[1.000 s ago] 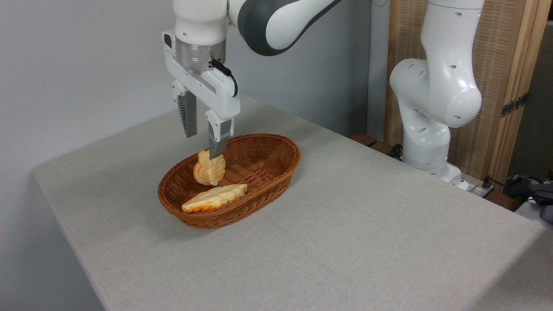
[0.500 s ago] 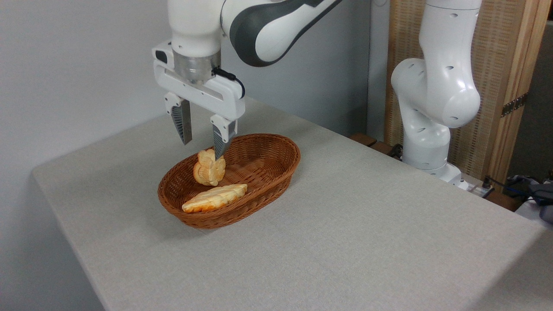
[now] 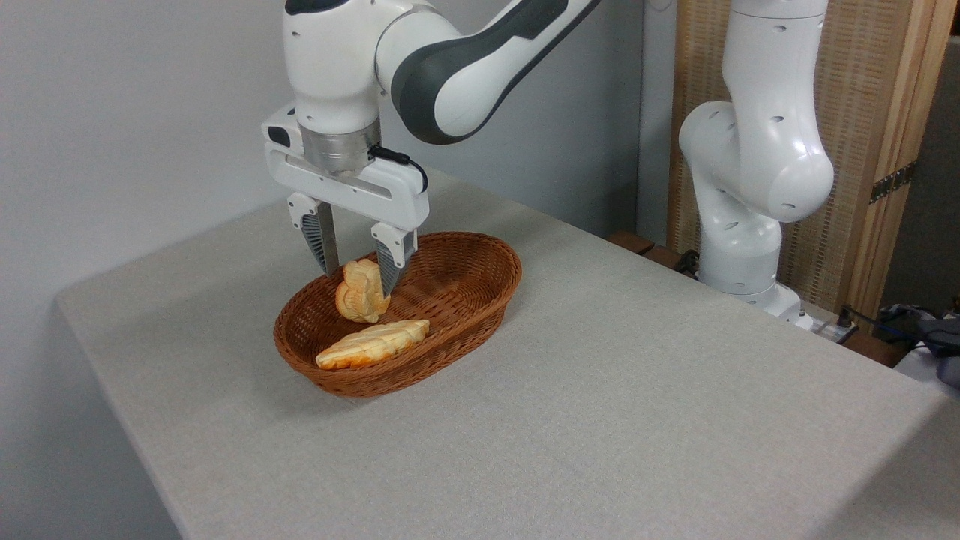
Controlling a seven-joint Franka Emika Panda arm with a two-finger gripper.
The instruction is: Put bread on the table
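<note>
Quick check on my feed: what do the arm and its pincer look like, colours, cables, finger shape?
The arm is glossy white with dark grey joint bands and a silver metal wrist ring. The pincer has a white bar-shaped body and two tapering fingers, white at the base with dark grey ribbed pads. A thin black cable loops from the wrist over the pincer body.

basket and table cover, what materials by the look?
Brown oval wicker basket: woven cane or rattan, or a plastic imitation, slightly glossy; interlaced strands and a braided rim show. Light grey-beige table: covered in matte woven cloth; fine weave texture, wrapped over rounded corners.
</note>
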